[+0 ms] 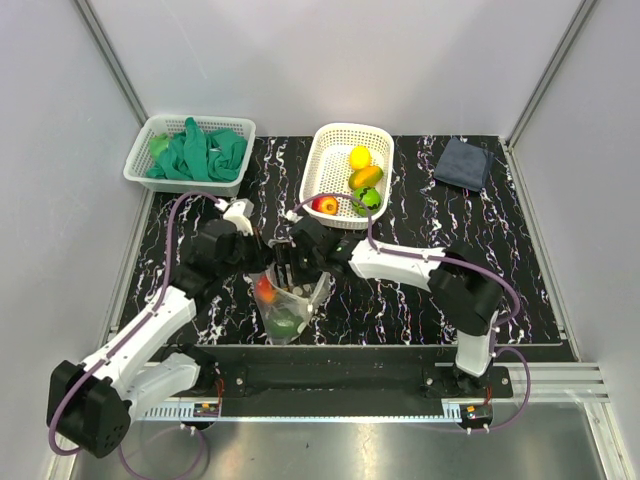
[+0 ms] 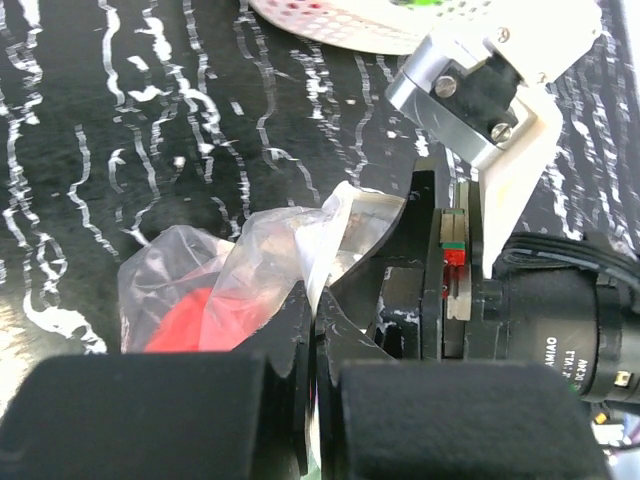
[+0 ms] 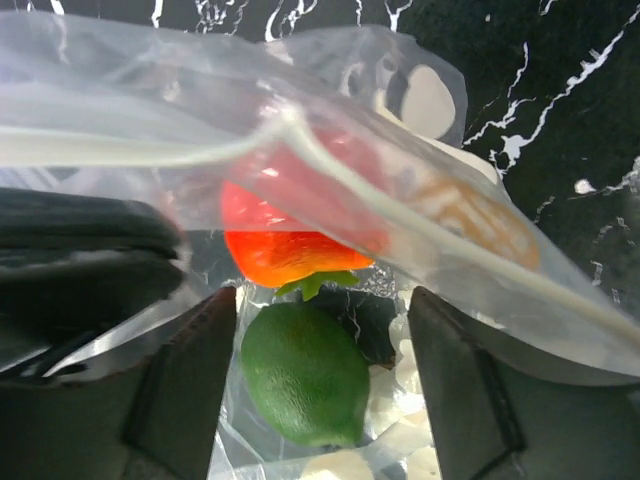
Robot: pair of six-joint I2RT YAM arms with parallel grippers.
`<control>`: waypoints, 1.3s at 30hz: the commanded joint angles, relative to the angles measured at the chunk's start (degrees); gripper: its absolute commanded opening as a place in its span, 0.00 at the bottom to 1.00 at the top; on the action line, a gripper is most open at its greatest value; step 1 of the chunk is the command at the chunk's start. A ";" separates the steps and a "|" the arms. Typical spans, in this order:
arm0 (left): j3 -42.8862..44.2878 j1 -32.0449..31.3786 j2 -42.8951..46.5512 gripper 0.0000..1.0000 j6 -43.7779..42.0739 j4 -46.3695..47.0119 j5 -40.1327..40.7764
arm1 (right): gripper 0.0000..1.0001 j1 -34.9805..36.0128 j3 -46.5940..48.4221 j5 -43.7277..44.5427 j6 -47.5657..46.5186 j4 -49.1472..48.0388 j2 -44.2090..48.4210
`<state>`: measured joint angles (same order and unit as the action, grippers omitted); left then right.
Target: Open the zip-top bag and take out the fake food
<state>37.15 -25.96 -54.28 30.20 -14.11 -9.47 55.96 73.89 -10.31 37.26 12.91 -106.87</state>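
The clear zip-top bag (image 1: 288,305) lies near the table's front, its mouth held up. My left gripper (image 1: 260,262) is shut on the bag's rim, with thin plastic pinched between its jaws (image 2: 320,300). My right gripper (image 1: 293,268) is open with its fingers (image 3: 190,380) down in the bag's mouth, still short of a green lime (image 3: 305,375). A red-orange fruit (image 3: 285,250) with a green stalk lies just beyond the lime, under the whitish zip strip (image 3: 400,225). More fake food, red, yellow, orange and green, sits in the white basket (image 1: 325,150).
A grey lattice basket (image 1: 145,140) with green cloth gloves (image 1: 200,152) stands at the back left. A dark blue folded cloth (image 1: 463,162) lies at the back right. The right arm's wrist (image 2: 480,90) is close beside my left gripper.
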 commanded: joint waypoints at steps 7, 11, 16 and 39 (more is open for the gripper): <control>-0.76 -1.12 -1.88 0.00 3.11 8.83 -5.64 | 0.89 0.72 -1.37 -4.46 13.35 -18.88 -5.89; -1.29 -1.12 -2.06 0.00 3.47 9.36 -5.73 | 0.90 0.64 -3.48 -1.83 17.49 -20.73 -4.14; -1.20 -1.12 -0.65 0.00 3.55 8.58 -5.91 | 0.90 0.02 -6.82 2.66 19.35 -20.29 1.30; 4.95 -2.34 4.45 0.00 11.55 9.45 -17.23 | 0.88 0.11 -13.59 -1.91 16.91 -24.77 6.67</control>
<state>37.89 -25.47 -51.33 36.49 -10.33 -11.97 55.53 61.67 -10.68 59.16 -6.59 -101.36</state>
